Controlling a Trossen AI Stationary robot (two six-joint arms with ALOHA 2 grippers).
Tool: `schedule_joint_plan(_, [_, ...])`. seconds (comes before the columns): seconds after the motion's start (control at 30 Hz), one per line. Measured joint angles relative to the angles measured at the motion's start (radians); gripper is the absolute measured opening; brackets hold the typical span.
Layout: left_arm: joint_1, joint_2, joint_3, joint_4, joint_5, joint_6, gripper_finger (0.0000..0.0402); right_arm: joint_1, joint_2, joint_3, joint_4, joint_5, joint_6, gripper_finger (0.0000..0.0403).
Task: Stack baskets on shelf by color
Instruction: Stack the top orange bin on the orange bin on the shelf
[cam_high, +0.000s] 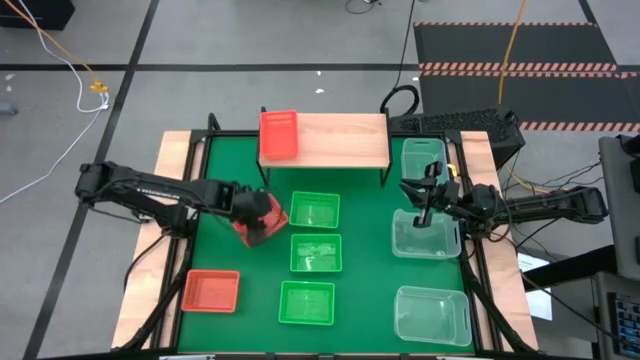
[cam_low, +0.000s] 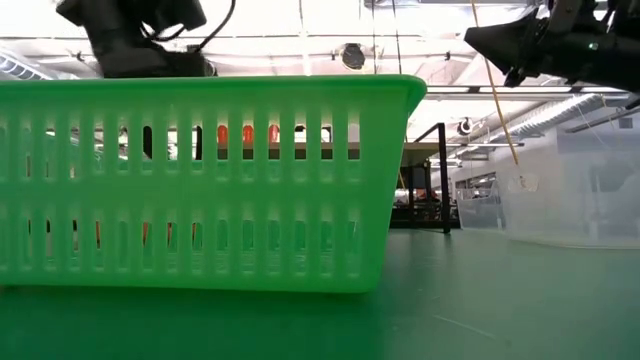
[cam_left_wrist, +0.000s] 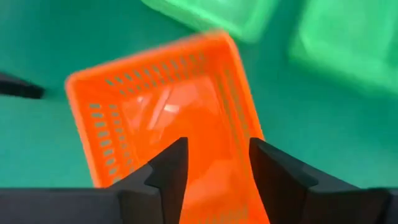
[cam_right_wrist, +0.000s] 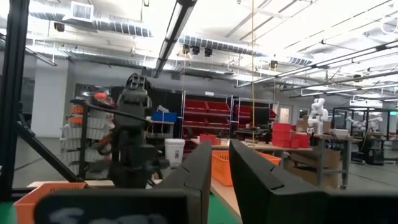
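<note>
Overhead view straight down, low view behind nearest green basket (cam_low: 200, 180) (shared overhead (cam_high: 306, 302)), left wrist view down, right wrist view forward.

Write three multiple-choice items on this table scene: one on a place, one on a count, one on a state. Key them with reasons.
1. Where is the red basket that is off the mat?
A. on the shelf's left end
B. on the shelf's right end
C. on the floor

2. How many green baskets lie on the mat?
A. one
B. three
C. five

3. What does the left tool hold?
A. nothing
B. a clear basket
C. a red basket

Key: 1 A, it sits at the shelf's left end. 2 B, three lie mid-mat. 3 A, its fingers are part open above the red basket.
</note>
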Motion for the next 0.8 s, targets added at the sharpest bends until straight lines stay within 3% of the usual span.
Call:
schedule_joint_plan(0.27, [-0.111,0.0,0.093,-0.306,0.024,0.353,0.0162,0.0,0.0,0.0,-0.023,-0.002,0.003,0.0049])
schedule_joint_plan(0.5, [-0.203,0.008,0.009,-0.336,0.007,0.357,0.013,0.0,0.003,0.0,-0.04,-0.003,0.014,0.0049])
schedule_joint_plan(0.67, [-0.229,0.008,0.006,-0.326,-0.087,0.314,0.0122,0.0,0.009,0.0,-0.037,-0.003,0.015,0.0049])
schedule_joint_plan(0.8, [-0.243,0.008,0.006,-0.326,-0.098,0.309,0.0122,0.0,0.014,0.0,-0.028,-0.003,0.015,0.005])
